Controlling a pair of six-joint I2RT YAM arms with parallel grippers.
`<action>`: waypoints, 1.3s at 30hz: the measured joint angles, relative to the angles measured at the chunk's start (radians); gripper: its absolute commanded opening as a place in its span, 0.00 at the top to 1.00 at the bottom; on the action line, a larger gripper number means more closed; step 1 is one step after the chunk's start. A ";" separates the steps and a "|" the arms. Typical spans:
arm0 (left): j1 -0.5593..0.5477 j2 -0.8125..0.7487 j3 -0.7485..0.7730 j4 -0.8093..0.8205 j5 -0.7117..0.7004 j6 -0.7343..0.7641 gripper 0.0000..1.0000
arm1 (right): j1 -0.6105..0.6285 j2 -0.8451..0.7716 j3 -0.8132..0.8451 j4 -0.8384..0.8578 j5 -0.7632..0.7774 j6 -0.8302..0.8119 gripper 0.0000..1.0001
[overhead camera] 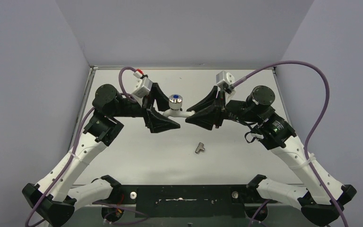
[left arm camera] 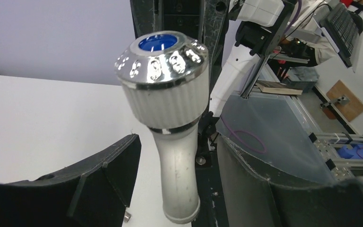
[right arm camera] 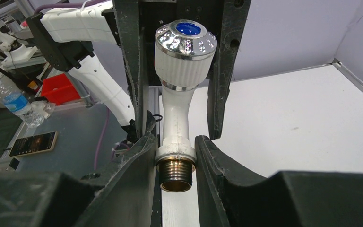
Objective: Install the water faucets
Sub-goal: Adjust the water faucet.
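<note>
Right pincer (overhead camera: 187, 115) clamps tap body (overhead camera: 176, 108), left pincer (overhead camera: 172, 116) agape — fitting (overhead camera: 199, 148) well apart.

Left arm (overhead camera: 75, 158) and right arm (overhead camera: 298, 163) look alike: white lower segments, chunky black joints (overhead camera: 106, 97), black wedge-shaped fingers (overhead camera: 160, 124). A purple cable (overhead camera: 325, 90) loops to a small white box (overhead camera: 143, 86) on each wrist.

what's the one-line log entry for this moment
right gripper: shut on tap at threaded end | left gripper: open around tap's other end, not gripping | fitting: loose on table
</note>
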 measured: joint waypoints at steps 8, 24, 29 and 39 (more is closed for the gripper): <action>-0.024 0.015 0.000 0.005 0.003 -0.011 0.51 | 0.000 0.012 -0.005 0.002 0.000 -0.002 1.00; -0.065 0.050 0.010 0.005 -0.009 -0.011 0.59 | 0.006 0.012 -0.008 0.003 0.011 -0.017 1.00; -0.069 0.051 0.012 0.008 -0.012 -0.017 0.65 | 0.007 0.011 -0.021 0.014 0.010 -0.017 1.00; -0.071 0.061 0.012 0.045 -0.009 -0.058 0.85 | 0.006 0.006 -0.021 0.028 0.003 -0.017 1.00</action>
